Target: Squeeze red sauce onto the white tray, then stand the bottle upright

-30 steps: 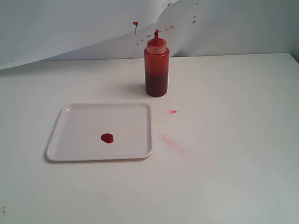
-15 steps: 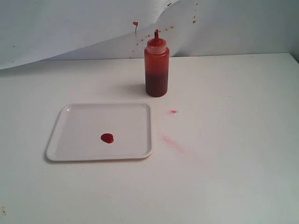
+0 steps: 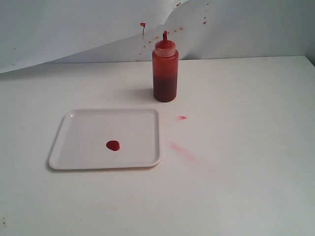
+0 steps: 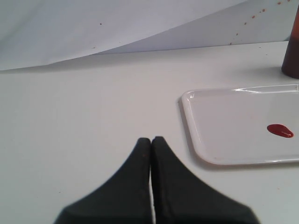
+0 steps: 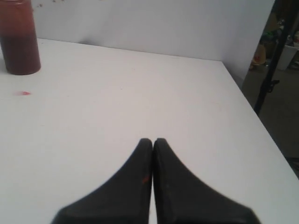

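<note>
The bottle (image 3: 165, 70) stands upright on the white table behind the white tray (image 3: 88, 157), its small red cap on the nozzle. A rounded blob of red sauce (image 3: 112, 145) lies on the tray. The left wrist view shows the tray (image 4: 219, 154), the red sauce (image 4: 280, 130) and the bottle's base (image 4: 292, 60). My left gripper (image 4: 151, 140) is shut with nothing in it, away from the tray's edge. My right gripper (image 5: 153, 141) is shut and empty, well away from the bottle (image 5: 18, 39). Neither gripper appears in the exterior view.
A faint pinkish smear (image 3: 183, 150) and a small red spot (image 3: 182, 118) mark the table right of the tray. White paper with red specks (image 3: 74, 29) hangs behind. The table edge (image 5: 261, 126) drops off beside my right gripper, with a dark stand (image 5: 273, 70) beyond.
</note>
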You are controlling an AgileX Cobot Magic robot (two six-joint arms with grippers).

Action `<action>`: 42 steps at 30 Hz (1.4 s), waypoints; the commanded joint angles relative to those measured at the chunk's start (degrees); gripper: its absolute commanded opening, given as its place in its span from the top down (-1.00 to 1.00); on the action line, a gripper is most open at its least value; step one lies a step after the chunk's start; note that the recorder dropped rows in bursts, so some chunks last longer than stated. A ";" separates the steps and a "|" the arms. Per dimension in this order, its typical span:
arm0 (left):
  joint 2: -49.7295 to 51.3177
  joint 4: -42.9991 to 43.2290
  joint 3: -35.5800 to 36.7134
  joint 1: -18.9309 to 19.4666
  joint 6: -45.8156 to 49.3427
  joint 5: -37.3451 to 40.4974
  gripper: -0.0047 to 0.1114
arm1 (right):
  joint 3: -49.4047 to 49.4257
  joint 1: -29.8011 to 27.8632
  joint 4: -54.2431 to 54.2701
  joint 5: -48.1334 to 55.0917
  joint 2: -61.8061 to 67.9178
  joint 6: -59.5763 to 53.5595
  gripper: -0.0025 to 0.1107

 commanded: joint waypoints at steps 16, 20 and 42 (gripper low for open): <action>-0.18 -0.51 0.26 0.07 -0.09 -0.76 0.92 | 0.14 0.71 0.31 -0.03 -0.36 -0.23 0.96; -0.18 -0.51 0.26 0.07 -0.09 -0.76 0.92 | 0.14 0.71 0.31 -0.03 -0.36 -0.17 0.96; -0.18 -0.51 0.26 0.07 -0.09 -0.76 0.92 | 0.14 0.71 1.36 -0.03 -0.36 5.27 0.96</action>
